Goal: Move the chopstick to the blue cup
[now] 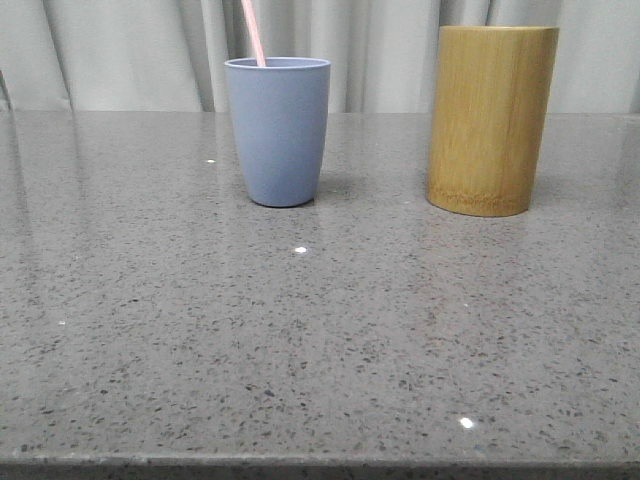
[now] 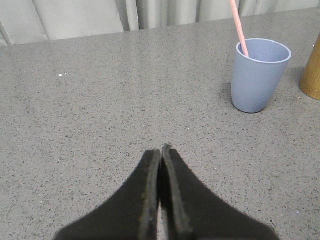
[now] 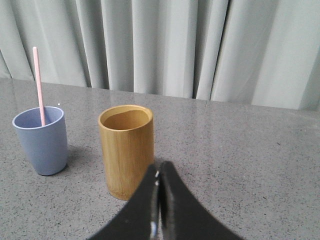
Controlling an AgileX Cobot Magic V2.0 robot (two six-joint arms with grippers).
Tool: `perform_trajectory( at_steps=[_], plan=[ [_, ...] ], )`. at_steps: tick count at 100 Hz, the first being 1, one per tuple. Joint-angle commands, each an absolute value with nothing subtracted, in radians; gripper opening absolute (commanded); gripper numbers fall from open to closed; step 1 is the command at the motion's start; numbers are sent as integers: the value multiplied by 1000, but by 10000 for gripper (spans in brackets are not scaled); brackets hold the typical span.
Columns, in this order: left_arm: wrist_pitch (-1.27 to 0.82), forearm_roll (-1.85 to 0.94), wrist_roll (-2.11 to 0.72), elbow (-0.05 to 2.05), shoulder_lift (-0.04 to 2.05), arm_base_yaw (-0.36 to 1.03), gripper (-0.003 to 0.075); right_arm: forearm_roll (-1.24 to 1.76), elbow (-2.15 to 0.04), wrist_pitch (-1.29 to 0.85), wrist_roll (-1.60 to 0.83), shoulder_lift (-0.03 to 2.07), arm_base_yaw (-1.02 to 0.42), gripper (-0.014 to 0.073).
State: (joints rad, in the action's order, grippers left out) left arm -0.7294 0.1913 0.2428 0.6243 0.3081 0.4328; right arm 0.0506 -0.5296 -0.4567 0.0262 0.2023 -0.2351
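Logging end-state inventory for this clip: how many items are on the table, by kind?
Cups: 1, the blue cup
Bamboo holders: 1, the bamboo cylinder
Chopsticks: 1, the chopstick, standing in the blue cup
Total: 3

- The front view sits low at the near edge of the table (image 1: 320,350), facing forward at the curtain (image 1: 120,50), with the blue cup (image 1: 278,130) and bamboo holder (image 1: 492,120) near eye level.
- The left wrist view looks down and forward over the left gripper (image 2: 161,150), the blue cup (image 2: 260,75) off to one side.
- The right wrist view looks more level over the right gripper (image 3: 159,172), close behind the bamboo holder (image 3: 126,150).
- All three views share the blue cup (image 3: 41,140) and its chopstick (image 3: 38,85).
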Motion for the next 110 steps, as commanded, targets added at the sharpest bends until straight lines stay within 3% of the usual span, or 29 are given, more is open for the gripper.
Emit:
perform_trajectory(
  at_steps=[1, 110],
  plan=[
    [-660, 203, 252, 636, 291, 437, -19, 41, -541, -350, 26, 183, -229, -65],
    [-650, 228, 255, 581, 281, 437, -19, 41, -540, -352, 26, 173, -229, -70]
  ],
)
